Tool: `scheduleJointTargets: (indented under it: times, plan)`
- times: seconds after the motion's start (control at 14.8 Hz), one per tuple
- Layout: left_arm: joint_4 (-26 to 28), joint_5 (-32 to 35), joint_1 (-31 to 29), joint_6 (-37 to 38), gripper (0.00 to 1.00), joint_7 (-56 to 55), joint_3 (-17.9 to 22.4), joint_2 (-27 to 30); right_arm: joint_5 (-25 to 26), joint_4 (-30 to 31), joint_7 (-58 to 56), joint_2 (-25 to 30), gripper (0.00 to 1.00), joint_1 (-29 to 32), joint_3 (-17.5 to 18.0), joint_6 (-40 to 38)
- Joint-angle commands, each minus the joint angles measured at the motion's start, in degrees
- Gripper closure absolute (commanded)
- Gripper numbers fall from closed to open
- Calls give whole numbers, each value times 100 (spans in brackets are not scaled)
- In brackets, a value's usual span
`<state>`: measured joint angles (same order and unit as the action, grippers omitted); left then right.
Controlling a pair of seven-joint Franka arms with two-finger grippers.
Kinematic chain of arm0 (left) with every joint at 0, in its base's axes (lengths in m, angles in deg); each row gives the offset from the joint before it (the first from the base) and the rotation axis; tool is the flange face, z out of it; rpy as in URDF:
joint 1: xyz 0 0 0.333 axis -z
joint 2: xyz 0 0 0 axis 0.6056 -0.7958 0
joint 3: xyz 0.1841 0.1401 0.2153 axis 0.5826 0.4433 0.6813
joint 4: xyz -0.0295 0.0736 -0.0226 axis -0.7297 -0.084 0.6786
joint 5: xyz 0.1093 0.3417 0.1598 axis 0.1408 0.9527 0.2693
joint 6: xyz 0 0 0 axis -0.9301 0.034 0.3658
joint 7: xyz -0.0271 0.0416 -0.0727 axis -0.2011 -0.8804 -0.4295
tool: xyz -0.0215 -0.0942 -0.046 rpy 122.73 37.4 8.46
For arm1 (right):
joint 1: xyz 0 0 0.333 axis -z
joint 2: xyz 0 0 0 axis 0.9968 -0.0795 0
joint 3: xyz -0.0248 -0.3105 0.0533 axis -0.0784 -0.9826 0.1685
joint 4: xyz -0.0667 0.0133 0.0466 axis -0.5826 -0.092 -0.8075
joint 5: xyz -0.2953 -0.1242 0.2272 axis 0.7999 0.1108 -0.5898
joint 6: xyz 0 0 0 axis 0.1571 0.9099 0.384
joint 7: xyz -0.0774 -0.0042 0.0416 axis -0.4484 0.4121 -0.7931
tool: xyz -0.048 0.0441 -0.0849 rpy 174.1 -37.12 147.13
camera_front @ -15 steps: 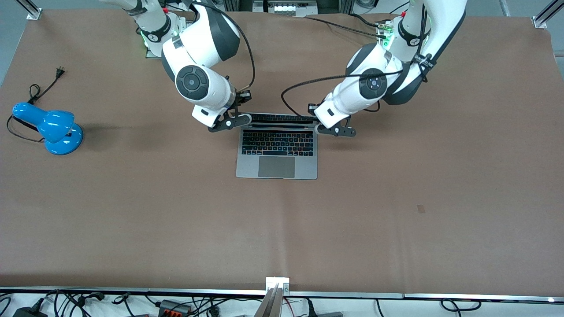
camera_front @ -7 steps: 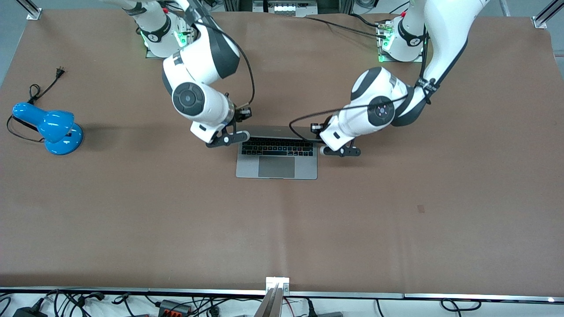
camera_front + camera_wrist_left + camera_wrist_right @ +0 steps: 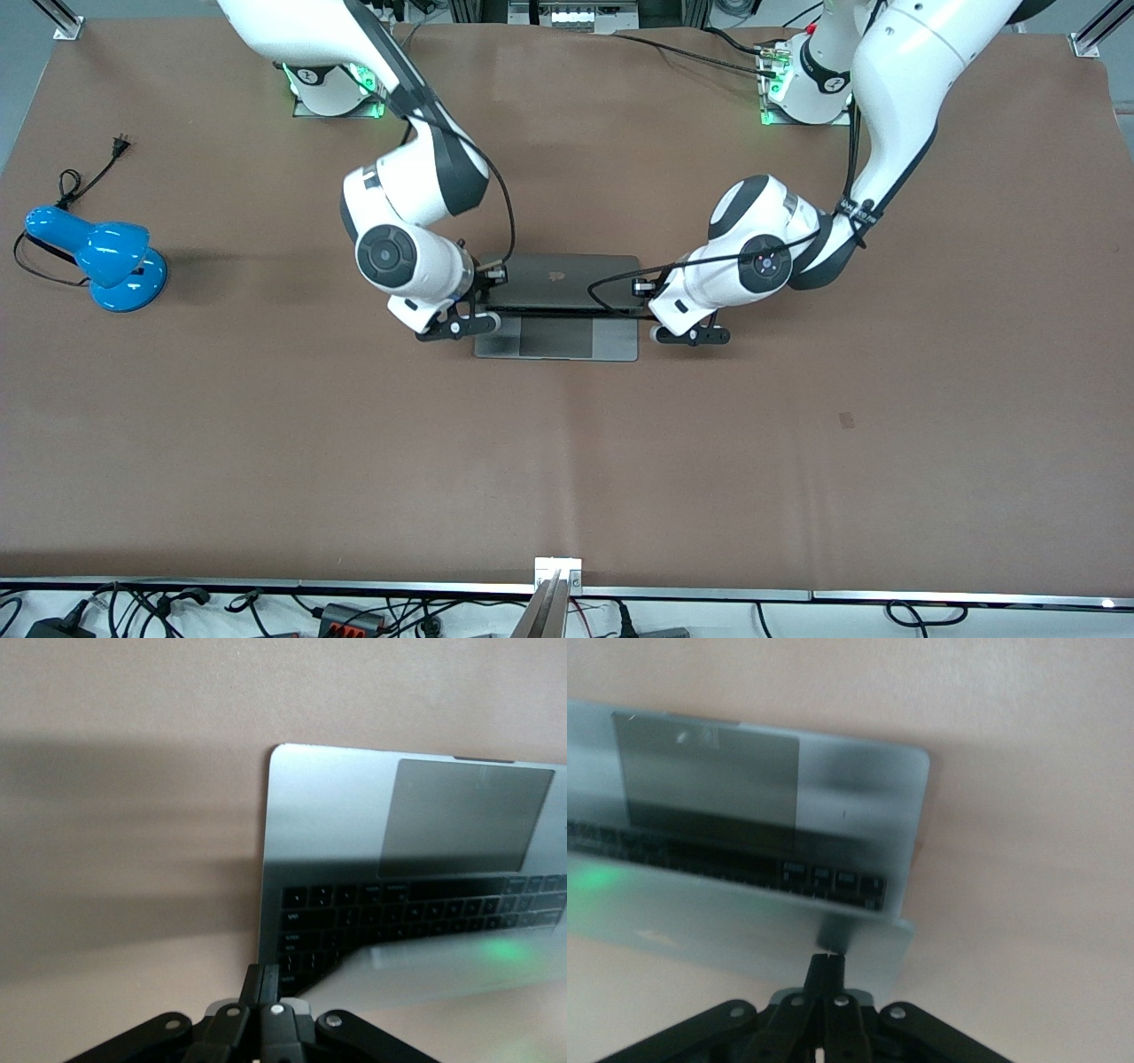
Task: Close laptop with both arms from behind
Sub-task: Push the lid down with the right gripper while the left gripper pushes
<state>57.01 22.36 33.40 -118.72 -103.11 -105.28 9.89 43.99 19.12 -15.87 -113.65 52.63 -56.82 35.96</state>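
The space-grey laptop [image 3: 556,276] lies mid-table, its lid with the apple logo tilted low over the base. Only the trackpad strip [image 3: 556,338] shows in front of the lid's edge. My right gripper [image 3: 467,325] is shut at the lid's corner toward the right arm's end. My left gripper [image 3: 682,334] is shut at the lid's other corner. In the right wrist view the shut gripper [image 3: 827,967] touches the lid's outer face [image 3: 744,926] above the keyboard. In the left wrist view the shut gripper [image 3: 270,979] is at the laptop's [image 3: 328,815] side edge, beside the keyboard [image 3: 416,912].
A blue desk lamp [image 3: 99,258] with a black cord and plug [image 3: 120,142] lies toward the right arm's end of the brown table [image 3: 567,461]. Cables and a metal bracket [image 3: 558,571] run along the table's edge nearest the camera.
Both grippers have moved toward the front camera and down, pushing the lid from near upright to low over the keyboard. The keyboard is now covered in the front view.
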Motion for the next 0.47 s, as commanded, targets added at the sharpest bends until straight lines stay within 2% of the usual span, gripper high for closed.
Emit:
scheduleJointTargets:
  times: [0.0, 0.14, 0.41]
  plan:
    - [-379, 180, 246, -70, 100, -199, 56, -361, 72, -296, 34, -477, 100, 20, 31, 317]
    - [-467, 197, 360, -79, 100, -235, 196, -387, 72, -349, 43, -558, 100, 12, 31, 405]
    - [-503, 197, 439, -114, 100, -279, 206, -448, 72, -480, 25, -654, 100, 21, 5, 406]
